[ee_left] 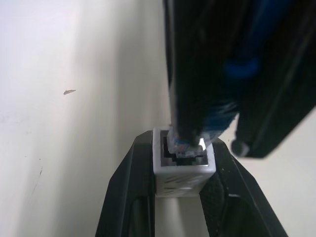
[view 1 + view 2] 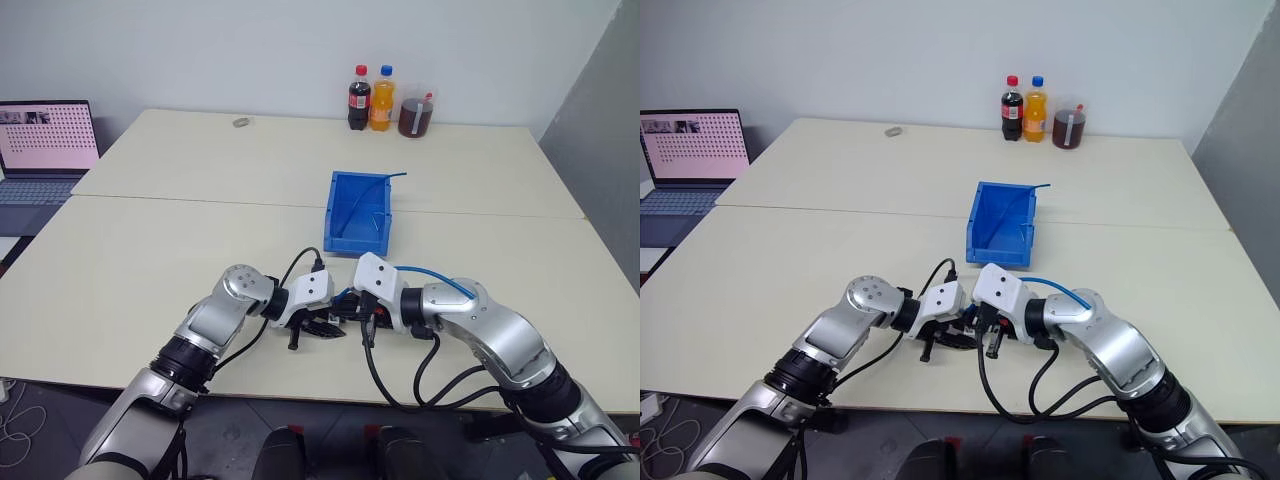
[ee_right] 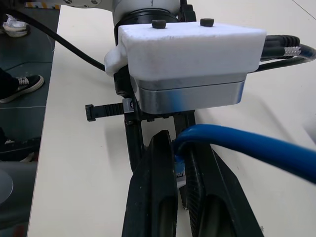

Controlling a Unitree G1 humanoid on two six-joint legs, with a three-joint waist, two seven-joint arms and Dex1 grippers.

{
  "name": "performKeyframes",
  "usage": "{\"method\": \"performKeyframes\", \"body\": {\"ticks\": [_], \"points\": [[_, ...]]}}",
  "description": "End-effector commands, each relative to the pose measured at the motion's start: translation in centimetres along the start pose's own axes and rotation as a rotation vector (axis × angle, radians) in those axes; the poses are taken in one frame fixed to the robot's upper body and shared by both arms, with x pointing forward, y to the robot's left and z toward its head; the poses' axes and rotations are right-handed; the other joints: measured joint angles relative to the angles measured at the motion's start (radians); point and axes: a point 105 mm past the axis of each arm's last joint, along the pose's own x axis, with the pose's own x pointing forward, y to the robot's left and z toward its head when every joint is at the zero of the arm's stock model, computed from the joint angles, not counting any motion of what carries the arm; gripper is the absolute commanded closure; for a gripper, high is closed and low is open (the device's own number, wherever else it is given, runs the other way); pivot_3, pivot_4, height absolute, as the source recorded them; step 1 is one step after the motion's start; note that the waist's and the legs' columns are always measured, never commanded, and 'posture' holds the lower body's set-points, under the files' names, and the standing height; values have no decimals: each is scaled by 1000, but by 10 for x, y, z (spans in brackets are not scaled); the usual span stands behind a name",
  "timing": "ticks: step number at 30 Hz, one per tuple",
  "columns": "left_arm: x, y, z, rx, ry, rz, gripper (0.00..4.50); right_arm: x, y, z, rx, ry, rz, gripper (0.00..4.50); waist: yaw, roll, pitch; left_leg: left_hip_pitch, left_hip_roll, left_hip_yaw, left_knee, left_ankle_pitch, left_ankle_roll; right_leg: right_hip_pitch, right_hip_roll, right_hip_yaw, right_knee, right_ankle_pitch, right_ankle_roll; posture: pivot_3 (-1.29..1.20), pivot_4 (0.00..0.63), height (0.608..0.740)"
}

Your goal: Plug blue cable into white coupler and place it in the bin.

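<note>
You've got the left gripper (image 1: 180, 197) clamped on the white coupler (image 1: 183, 165), socket facing the other arm, so it stays braced; your right gripper (image 3: 180, 170) pinches the blue cable (image 3: 247, 143) right at its plug, tip at the socket mouth; the bin (image 2: 358, 212) waits just beyond the hands, ready for the drop.

We see the bin (image 2: 357, 212) at frame centre on the table (image 2: 150, 260), three bottles (image 2: 385, 101) behind it at the upper edge, a laptop (image 2: 45, 145) at far left, and the two grippers meeting below the bin.
</note>
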Motion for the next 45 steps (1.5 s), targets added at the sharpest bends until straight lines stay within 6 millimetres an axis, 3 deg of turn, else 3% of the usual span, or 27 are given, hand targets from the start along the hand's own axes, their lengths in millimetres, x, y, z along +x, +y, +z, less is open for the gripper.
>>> {"method": "performKeyframes", "body": {"ticks": [1, 9, 17, 20, 24, 26, 28, 32, 38, 41, 45], "points": [[7, -7, -11, -27, 41, -26, 3690, 5, 2, -18, 47, 64, 10, 4500, 0, 0, 0, 0, 0, 0, 0, 0, 0, 0, 0, 0, 0, 0, 0, 0, 150, 740], [7, -8, -12, -31, 39, -22, 3690, 1, 4, -34, 71, 106, 17, 4500, -1, 0, 0, 0, 0, 0, 0, 0, 0, 0, 0, 0, -1, 0, 0, 0, 150, 740], [7, -9, -12, -31, 39, -25, 3690, 10, 15, -32, 52, 105, 83, 4500, -1, 0, 0, 0, 0, 0, -1, 0, 0, 1, -1, 0, -4, 0, 0, 0, 150, 740], [8, -9, -10, -10, 29, -23, 3690, 11, 11, -40, 53, 129, 78, 4500, -2, 0, -1, 0, 0, 0, -2, 0, 0, 1, 0, 0, -4, 0, 0, 0, 150, 740], [5, -7, 0, -7, -53, 13, 3690, 2, 1, -33, 27, 94, 35, 4500, -2, 0, -1, 0, 0, 0, -2, 0, 0, 1, 0, 0, -4, 0, 0, 0, 150, 740], [2, -4, 1, -14, -71, 46, 2985, -3, -4, -29, 4, 83, 11, 4500, -1, 0, -1, 0, 0, 0, -2, 0, 0, 1, -1, 0, -4, 0, 0, 0, 150, 740], [-6, -1, 1, -18, -90, 87, 2836, -10, -9, -21, -26, 61, -20, 4500, 0, 0, 0, -1, 0, 0, -2, 0, 0, 0, -1, 0, -5, 0, 0, 0, 150, 740], [-26, 2, 2, -29, -136, 178, 1963, -23, -17, -1, -43, 2, -69, 4500, -3, 0, 2, -3, 1, 0, -2, 0, 0, -1, -1, 0, -6, 0, 1, 0, 150, 740], [-55, 6, 24, -14, -244, 331, 647, -44, -29, 22, -2, -85, -153, 4500, -3, 1, 3, -13, 1, 0, -2, 0, 0, -12, 0, -1, -5, 1, 1, 0, 150, 740], [-70, 12, 41, 44, -257, 451, 28, -65, -50, 41, 66, -181, -239, 4500, -2, 0, 3, -17, 1, 0, -2, 0, 0, -15, 0, 0, -5, 1, 1, 0, 150, 740], [-85, 28, 53, 93, -237, 620, 9, -81, -95, 69, 151, -317, -364, 4500, -5, 1, 5, -16, 1, 1, -2, 0, 0, -15, 0, 0, -4, 1, 1, 0, 150, 740]]}}
